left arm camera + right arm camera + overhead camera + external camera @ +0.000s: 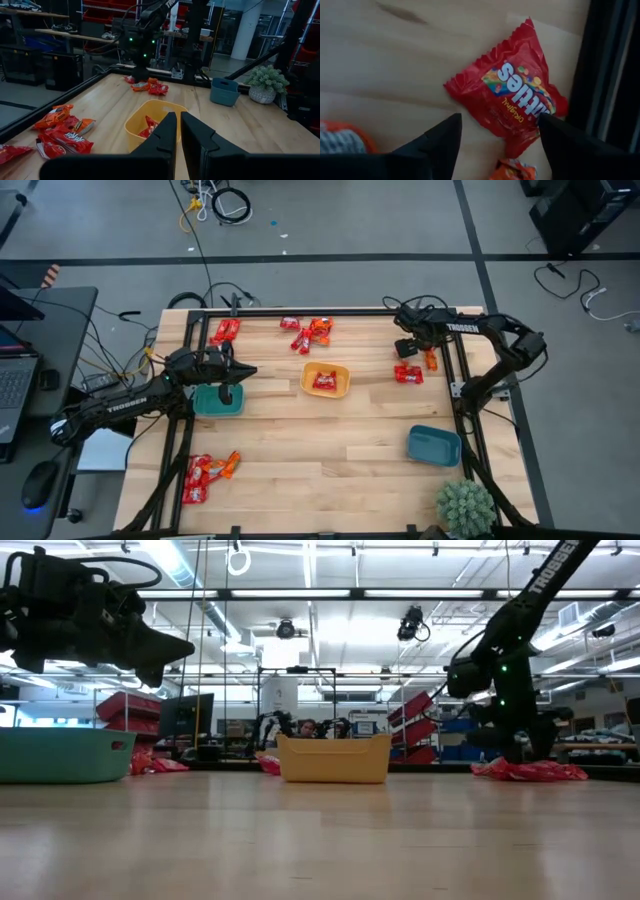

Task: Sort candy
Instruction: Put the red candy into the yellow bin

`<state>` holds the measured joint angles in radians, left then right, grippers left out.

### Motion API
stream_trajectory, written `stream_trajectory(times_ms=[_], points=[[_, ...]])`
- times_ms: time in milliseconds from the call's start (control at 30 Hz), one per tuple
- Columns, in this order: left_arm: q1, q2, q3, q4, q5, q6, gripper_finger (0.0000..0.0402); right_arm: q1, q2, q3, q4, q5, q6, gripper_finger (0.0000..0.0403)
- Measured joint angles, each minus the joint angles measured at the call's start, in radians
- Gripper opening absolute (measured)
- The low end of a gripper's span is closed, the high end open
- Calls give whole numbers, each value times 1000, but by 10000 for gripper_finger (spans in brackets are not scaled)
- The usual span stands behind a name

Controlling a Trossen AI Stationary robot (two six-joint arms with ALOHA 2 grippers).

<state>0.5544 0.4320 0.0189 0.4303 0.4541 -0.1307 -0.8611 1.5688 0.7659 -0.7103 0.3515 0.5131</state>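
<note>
Left hand point(232, 385) above small teal plastic bowl point(212, 404), fingers nearly together, nothing held. Yellow plastic bowl point(326, 380) mid-desk, red wrapped candy point(325, 381) inside. Right hand point(497, 137) spread wide over red Skittles packet point(507, 102) lying on wooden desk point(330, 450), not gripped. Blue bowl point(434, 446) near right edge.

Two dark arms, white TROSSEN lettering

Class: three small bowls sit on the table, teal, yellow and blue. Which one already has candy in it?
The yellow bowl at the table's middle: a red candy lies inside. The blue bowl shows none; the left tool hides part of the teal bowl.
</note>
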Motion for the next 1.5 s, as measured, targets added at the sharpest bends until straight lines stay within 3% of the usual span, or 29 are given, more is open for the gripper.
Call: stream_trajectory(times_ms=[200, 400, 467, 667, 867, 1067, 1233, 1500], points=[[0, 0, 0, -2, 0, 1, 28, 8, 0, -2, 7, -20, 7, 178], [0, 0, 0, -3, 0, 2, 28, 27, -1, 2, 12, -71, -43, 40], [0, 0, 0, -3, 0, 3, 28, 40, -1, 13, -11, -76, -66, 12], [0, 0, 0, -2, 0, 3, 28, 106, 0, 128, -117, -92, -84, 7], [0, 0, 0, -2, 0, 3, 28, 246, 0, 308, -151, -128, -73, 3], [0, 0, 0, -2, 0, 3, 28, 461, 0, 449, -43, -211, -40, 1], [0, 0, 0, -2, 0, 3, 28, 621, 0, 490, 76, -230, 12, 0], [0, 0, 0, -1, 0, 3, 28, 738, 52, 492, 171, -211, 57, 0]])
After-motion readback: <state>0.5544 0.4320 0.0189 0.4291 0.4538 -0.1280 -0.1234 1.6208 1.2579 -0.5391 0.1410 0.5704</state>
